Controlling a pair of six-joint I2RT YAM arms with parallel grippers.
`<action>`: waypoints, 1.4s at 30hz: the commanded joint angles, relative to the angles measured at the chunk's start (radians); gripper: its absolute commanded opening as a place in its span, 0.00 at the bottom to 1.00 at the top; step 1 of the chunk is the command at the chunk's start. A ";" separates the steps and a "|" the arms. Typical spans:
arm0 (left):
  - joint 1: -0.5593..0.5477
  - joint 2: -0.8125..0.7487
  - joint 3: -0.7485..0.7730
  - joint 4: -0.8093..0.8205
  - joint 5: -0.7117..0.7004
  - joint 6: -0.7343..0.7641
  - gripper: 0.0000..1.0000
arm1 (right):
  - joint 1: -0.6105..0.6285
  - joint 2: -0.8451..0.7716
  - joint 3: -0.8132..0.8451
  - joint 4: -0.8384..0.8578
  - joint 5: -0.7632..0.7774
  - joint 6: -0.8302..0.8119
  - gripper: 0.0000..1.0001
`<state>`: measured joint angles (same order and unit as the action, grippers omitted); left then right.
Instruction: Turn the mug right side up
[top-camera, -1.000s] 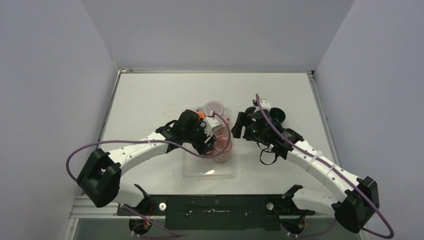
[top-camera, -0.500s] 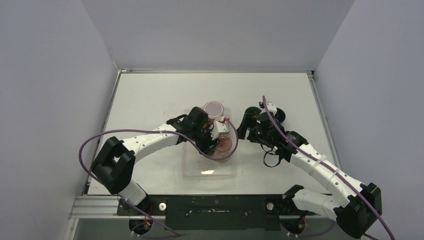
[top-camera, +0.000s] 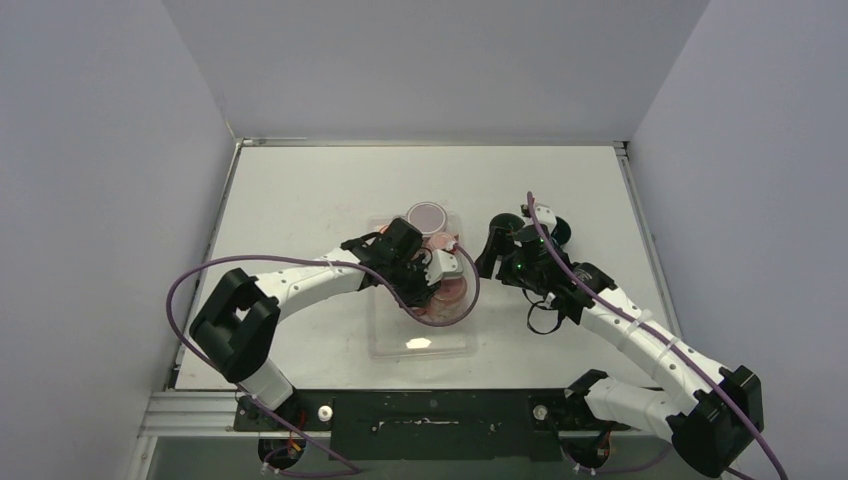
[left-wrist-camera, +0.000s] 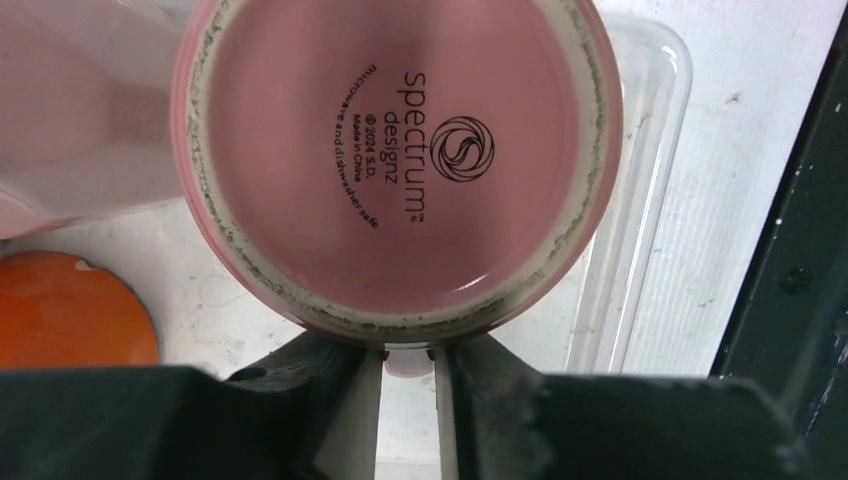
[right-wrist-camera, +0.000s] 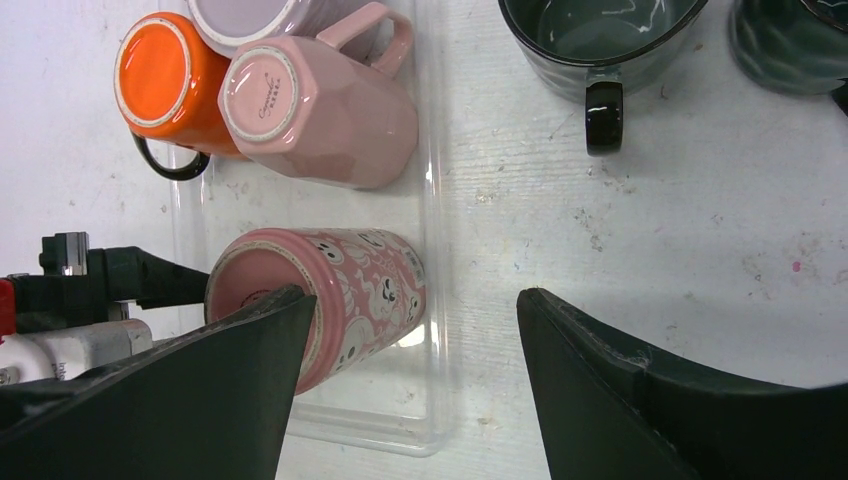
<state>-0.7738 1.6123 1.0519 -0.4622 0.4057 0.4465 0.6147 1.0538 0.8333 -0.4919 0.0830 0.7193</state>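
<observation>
A pink mug with a white ghost pattern (top-camera: 452, 292) is in the clear plastic tray (top-camera: 420, 350), tipped with its base toward the left arm. In the left wrist view its base (left-wrist-camera: 400, 160) fills the upper middle of the frame. My left gripper (left-wrist-camera: 408, 375) is shut on a small pink part at the mug's lower edge, seemingly the handle; it also shows in the top view (top-camera: 432, 272). The right wrist view shows the mug (right-wrist-camera: 350, 285) on its side. My right gripper (right-wrist-camera: 415, 305) is open and empty over the tray's right wall, and it shows in the top view (top-camera: 490, 255).
In the tray's far end stand upside down an orange mug (right-wrist-camera: 165, 75), a pale pink faceted mug (right-wrist-camera: 320, 110) and a lilac mug (right-wrist-camera: 260, 15). Two dark mugs (right-wrist-camera: 590, 40) (right-wrist-camera: 790, 40) stand upright on the table right of the tray. Walls enclose the table.
My left gripper has moved down, turned and closed at the pink ghost mug. The right arm moved slightly right, then held still.
</observation>
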 joint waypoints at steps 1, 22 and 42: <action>-0.017 0.030 0.019 0.044 -0.024 0.001 0.13 | -0.008 -0.022 0.001 0.007 0.031 0.001 0.76; 0.029 -0.276 -0.181 0.265 0.022 -0.300 0.00 | -0.017 -0.102 -0.029 0.070 -0.003 0.011 0.75; 0.156 -0.608 -0.211 0.690 0.004 -0.736 0.00 | -0.016 -0.268 -0.025 0.367 -0.219 0.044 0.91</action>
<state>-0.6258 1.0557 0.7353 -0.0376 0.3748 -0.1558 0.6025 0.8345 0.7998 -0.2634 -0.0696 0.7448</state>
